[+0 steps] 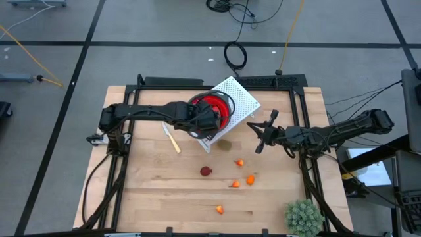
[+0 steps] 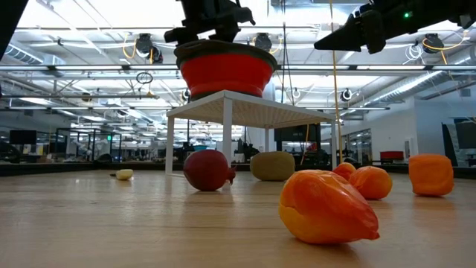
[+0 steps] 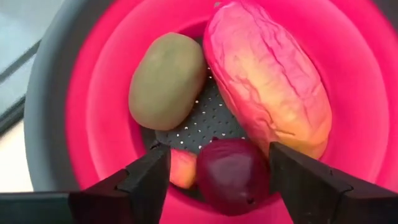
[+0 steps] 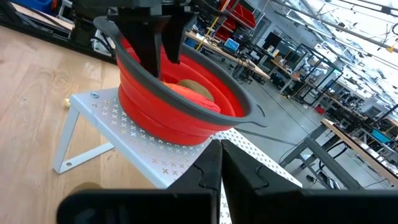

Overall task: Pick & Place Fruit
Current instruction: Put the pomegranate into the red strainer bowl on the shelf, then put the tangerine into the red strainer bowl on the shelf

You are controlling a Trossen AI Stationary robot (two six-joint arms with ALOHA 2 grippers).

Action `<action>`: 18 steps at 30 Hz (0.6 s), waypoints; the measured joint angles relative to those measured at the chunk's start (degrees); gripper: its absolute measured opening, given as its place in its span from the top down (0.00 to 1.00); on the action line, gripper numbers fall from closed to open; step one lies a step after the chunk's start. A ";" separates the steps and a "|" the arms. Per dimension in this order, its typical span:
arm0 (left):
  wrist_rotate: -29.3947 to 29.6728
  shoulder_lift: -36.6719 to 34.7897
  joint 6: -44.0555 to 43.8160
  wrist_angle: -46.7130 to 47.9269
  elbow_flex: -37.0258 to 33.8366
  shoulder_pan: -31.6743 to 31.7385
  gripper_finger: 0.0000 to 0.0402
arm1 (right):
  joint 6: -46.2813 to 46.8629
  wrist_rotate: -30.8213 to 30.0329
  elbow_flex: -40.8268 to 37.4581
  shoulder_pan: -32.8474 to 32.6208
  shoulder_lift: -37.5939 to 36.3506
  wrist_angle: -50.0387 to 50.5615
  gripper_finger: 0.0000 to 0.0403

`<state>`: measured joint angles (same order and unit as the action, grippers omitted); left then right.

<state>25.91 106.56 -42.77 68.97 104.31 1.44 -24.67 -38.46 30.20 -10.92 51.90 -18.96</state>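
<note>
1. Left claw (image 3: pixel 214 177), poised over the red collapsible bowl with grey rim (image 1: pixel 212 108), fingers spread apart and gripping nothing; a dark red ball-shaped toy fruit (image 3: pixel 231 174) lies on the bowl floor between the fingers, apparently just let go.
2. Also in the bowl: an olive-brown oval toy fruit (image 3: pixel 166 81), a large pink-and-yellow wrinkled toy fruit (image 3: pixel 267 81), and a small orange-pink piece (image 3: pixel 182 168) beside the red one.
3. Bowl seated on a white perforated metal stand (image 1: pixel 240 99) at the far middle of the wooden counter (image 1: pixel 151 191).
4. Step in hand, as judged: release and withdrawal. Best done by keeping the fingers wide and lifting straight up, clear of the rim, so that neither bowl nor stand is nudged.
5. Left arm pose: reaching in from the left side across the counter, wrist bent downward into the bowl.
6. Right claw (image 1: pixel 262 135), clenched and empty, held above the counter just right of the stand, arm stretched in from the right, waiting.
7. Fruit yet to be placed: a second dark red ball (image 1: pixel 206 171), another olive-brown oval (image 2: pixel 272 165) near the stand's foot, and four small orange pieces (image 1: pixel 250 179) scattered over the near middle of the counter.
8. Cream-handled knife (image 1: pixel 172 139) lying left of the stand; spiky green plant ball (image 1: pixel 304 216) at the near right corner.
</note>
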 joint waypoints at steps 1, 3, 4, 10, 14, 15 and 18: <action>-0.01 -0.13 0.68 0.01 0.00 0.13 0.32 | 0.00 0.00 0.00 0.00 0.00 0.00 1.00; -0.24 -0.93 1.00 0.07 0.04 0.61 0.31 | -0.02 0.00 0.00 0.00 0.00 0.00 1.00; -0.22 -1.63 0.86 -0.02 0.06 0.92 0.31 | -0.02 0.00 0.00 0.00 0.00 0.00 1.00; 0.02 -7.01 -1.49 -0.35 0.22 1.92 0.31 | -0.02 0.00 0.00 -0.04 0.00 0.02 1.00; 0.05 -10.69 -2.40 -0.23 0.22 1.17 0.31 | -0.04 0.00 0.00 -0.04 0.00 0.02 1.00; 0.11 -11.45 -2.42 -0.15 0.22 0.77 0.31 | -0.02 0.00 0.00 -0.04 0.00 0.01 1.00; 0.13 -13.22 -2.65 -0.15 0.22 -0.76 0.31 | -0.02 0.00 0.00 -0.06 0.00 0.02 1.00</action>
<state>26.04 93.35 -45.42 68.82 104.53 0.68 -24.69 -38.46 30.20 -10.98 51.90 -18.94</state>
